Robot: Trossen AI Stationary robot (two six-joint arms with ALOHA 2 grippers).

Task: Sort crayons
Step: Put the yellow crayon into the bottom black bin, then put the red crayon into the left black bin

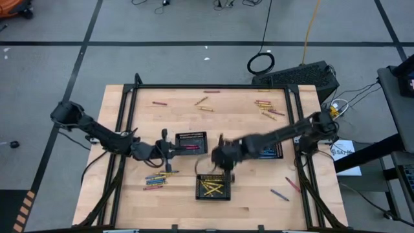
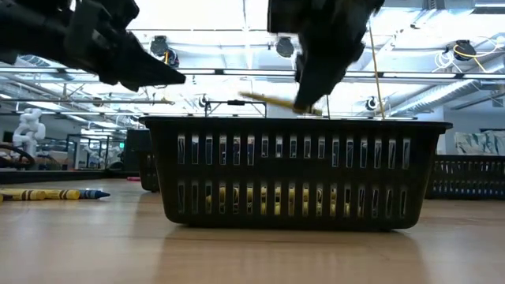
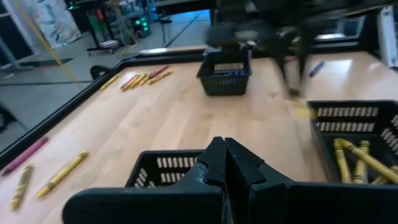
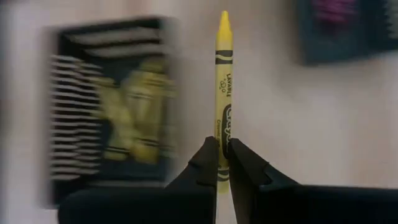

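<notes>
Above the table's near middle, two grippers work among three black trays.
Left gripper [image 1: 169, 152], fingers shut and empty, hangs beside the pink-crayon tray [image 1: 191, 144]; loose crayons [image 1: 155, 179] lie below it. Right gripper [image 4: 222, 163], blurred from overhead, pinches a yellow crayon [image 4: 223, 93] by its base, above the tray of yellow crayons [image 1: 213, 188].

Yellow crayon [image 4: 223, 81], paper-wrapped, pinched at its lower end between the closed jaws, its pointed tip projecting straight ahead of them; more yellow crayons [image 4: 134, 118] lie heaped beyond.
</notes>
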